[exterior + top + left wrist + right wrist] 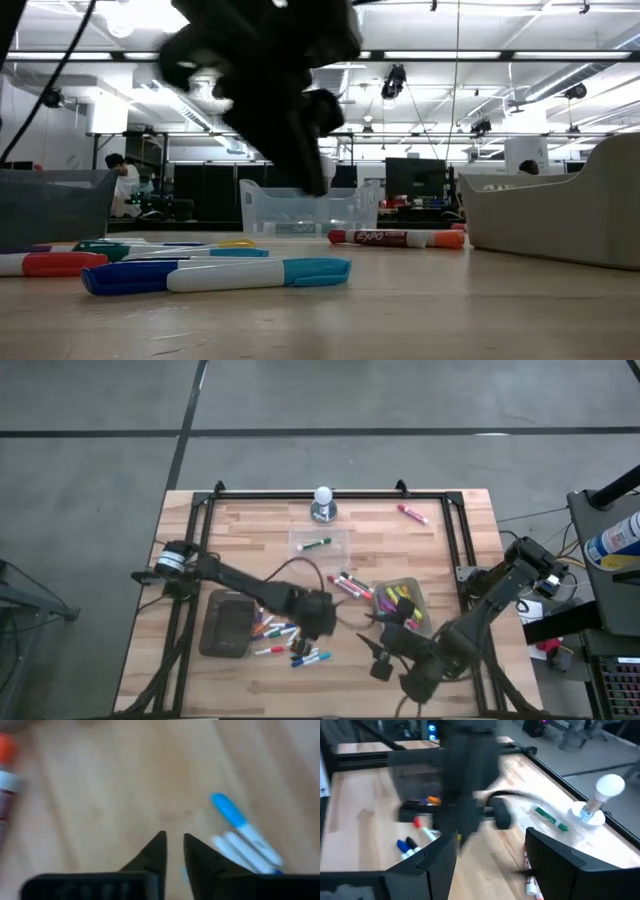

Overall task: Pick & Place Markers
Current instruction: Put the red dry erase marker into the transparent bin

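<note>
Left tool [172, 851] lowered over table [440, 560], fingers narrowed

The high view looks straight down on the whole table [440, 660]. The low view sits at tabletop height, close to the markers [215, 274] (the left wrist view shares them).

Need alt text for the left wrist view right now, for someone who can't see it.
The left gripper points down at bare wooden table, its two dark fingers nearly together with nothing visible between them. A blue-capped white marker lies beside them, and a red marker with an orange cap sits at the frame's edge.
</note>
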`<state>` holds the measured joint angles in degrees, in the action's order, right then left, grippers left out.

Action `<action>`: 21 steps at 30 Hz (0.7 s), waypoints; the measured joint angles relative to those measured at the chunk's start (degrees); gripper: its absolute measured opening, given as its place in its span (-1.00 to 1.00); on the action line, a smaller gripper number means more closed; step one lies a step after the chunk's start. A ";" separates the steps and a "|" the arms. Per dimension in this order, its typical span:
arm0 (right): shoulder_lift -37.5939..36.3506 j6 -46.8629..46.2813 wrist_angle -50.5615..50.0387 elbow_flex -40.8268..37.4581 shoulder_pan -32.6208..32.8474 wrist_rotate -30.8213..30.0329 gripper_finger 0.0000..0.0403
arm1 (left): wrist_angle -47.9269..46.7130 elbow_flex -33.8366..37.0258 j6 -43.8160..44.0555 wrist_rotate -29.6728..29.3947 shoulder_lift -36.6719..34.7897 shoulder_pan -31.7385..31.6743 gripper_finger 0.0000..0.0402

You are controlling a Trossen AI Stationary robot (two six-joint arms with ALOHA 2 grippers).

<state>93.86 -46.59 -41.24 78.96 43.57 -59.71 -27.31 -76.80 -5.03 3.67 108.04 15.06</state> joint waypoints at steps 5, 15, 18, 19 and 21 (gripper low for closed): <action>0.00 0.65 0.35 0.00 -5.19 6.85 0.11 | 2.73 5.35 5.19 -0.34 -2.86 5.98 -0.97; -0.14 4.68 -0.52 -0.61 -11.70 9.88 0.11 | 20.01 25.66 14.12 -9.32 -21.19 15.53 -1.00; -0.16 4.81 -0.47 -0.61 -14.65 13.14 0.11 | 28.71 32.31 16.26 -14.75 -28.82 17.81 -1.00; -0.07 5.01 -0.46 -0.61 -16.12 15.50 0.11 | 31.91 34.52 16.26 -15.67 -31.16 18.54 -1.00; 0.02 6.19 -0.41 -0.78 -19.07 20.06 0.11 | 38.74 38.67 15.72 -15.81 -35.29 19.76 -1.00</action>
<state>93.89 -40.40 -41.65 78.17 24.50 -39.65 11.43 -38.13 10.69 -12.14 72.76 34.82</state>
